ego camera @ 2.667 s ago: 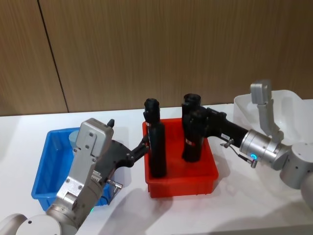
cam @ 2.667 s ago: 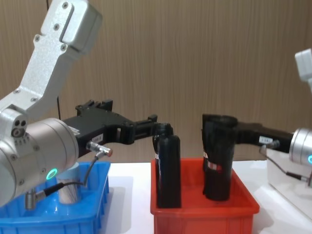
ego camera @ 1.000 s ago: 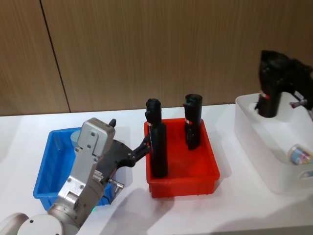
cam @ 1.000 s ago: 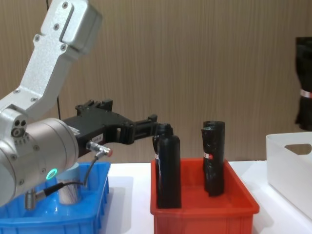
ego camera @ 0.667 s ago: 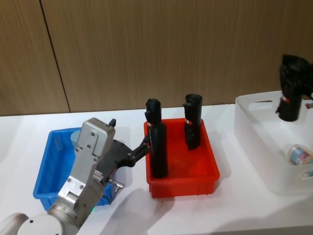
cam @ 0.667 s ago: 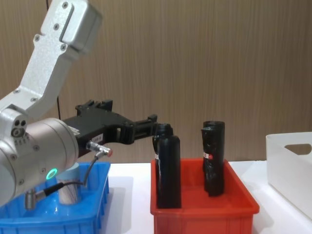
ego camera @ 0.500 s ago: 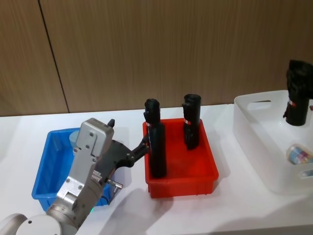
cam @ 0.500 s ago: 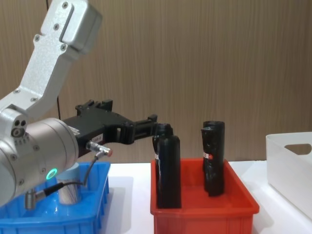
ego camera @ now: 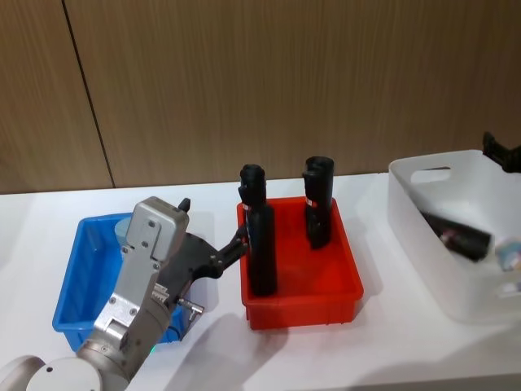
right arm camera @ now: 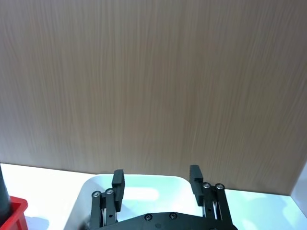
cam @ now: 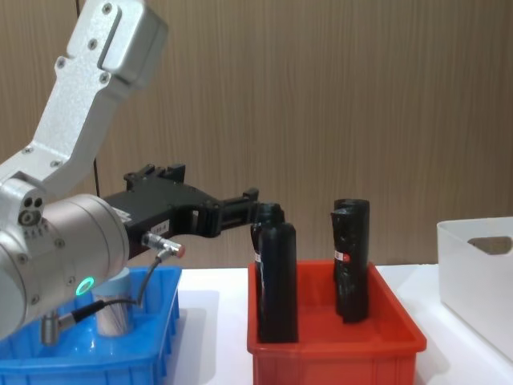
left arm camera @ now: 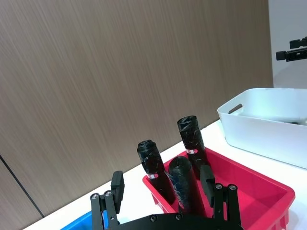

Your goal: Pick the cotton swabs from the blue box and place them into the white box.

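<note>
On the right side of the table, inside the white box (ego camera: 407,213), we see a black roll (ego camera: 456,233) lying on its side, and just beyond it, at the head view's edge, a small pale-lidded jar (ego camera: 510,254) that we take for one of the cotton swabs already delivered. So part of the job looks done, though the roll in there is not what the task asks for.

Above the white box hangs our right gripper (right arm camera: 156,184), its jaws spread apart and holding nothing (the wrist view looks past them at the wood wall and the box's rim below).

Our left gripper (cam: 255,202) reaches forward from over the blue box (ego camera: 77,281) toward the red bin (ego camera: 305,303), its tips close by the top of the nearest black roll (cam: 276,281). Its jaws stand spread in the wrist view, with the roll tops seen between them farther off, and they grip nothing.

Two more black rolls stand upright farther back in the red bin (left arm camera: 191,139) (left arm camera: 152,165).

As for what is left: a clear jar of cotton swabs (cam: 114,309) sits in the blue box, partly hidden behind the left arm. We judge that this one is not yet moved, and whether others lie behind the arm we cannot tell.
</note>
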Controlling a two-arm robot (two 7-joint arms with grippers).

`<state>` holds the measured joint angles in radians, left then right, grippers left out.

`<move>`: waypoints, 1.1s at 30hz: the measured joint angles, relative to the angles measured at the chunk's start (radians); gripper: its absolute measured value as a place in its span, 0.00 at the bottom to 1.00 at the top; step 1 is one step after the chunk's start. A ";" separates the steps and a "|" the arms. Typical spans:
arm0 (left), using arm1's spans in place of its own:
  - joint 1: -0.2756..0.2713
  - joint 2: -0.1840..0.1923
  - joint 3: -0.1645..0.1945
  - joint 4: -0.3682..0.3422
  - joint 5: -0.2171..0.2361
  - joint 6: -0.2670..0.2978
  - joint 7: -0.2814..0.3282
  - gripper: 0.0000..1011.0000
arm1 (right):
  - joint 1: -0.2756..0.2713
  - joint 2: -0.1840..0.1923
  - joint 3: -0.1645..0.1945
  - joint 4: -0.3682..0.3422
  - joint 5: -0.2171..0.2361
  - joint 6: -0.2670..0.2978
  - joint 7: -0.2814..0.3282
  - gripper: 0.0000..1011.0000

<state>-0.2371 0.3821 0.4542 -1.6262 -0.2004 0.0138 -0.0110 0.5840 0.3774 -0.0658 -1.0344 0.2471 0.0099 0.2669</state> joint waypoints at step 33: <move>0.000 0.000 0.000 0.000 0.000 0.000 0.000 0.99 | 0.001 0.005 0.013 0.027 0.012 -0.033 0.013 0.99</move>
<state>-0.2371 0.3821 0.4542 -1.6262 -0.2004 0.0138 -0.0110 0.5849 0.3829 -0.0531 -1.0076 0.2596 -0.0226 0.2796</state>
